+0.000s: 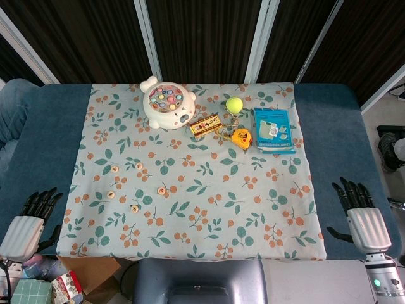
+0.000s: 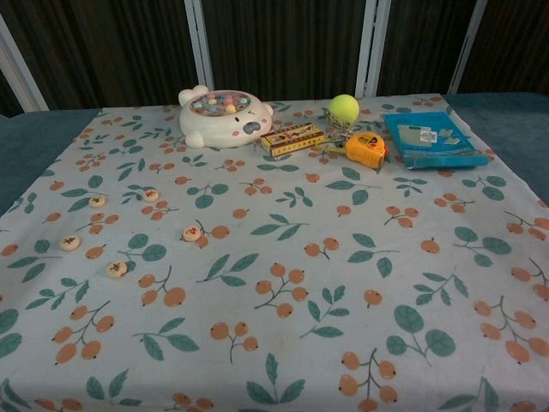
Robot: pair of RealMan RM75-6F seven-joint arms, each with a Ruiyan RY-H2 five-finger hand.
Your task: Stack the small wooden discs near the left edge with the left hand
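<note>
Five wooden discs, unstacked.

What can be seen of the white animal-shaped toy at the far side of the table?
The white animal-shaped toy looks like glossy plastic, rounded, with small ears at its far left and a face with a dark nose and pink cheek on the side toward the robot. Its round top is a tray of colourful pegs. It sits upright on the floral tablecloth, left of the patterned box, apart from it. Nothing else touches it.
</note>
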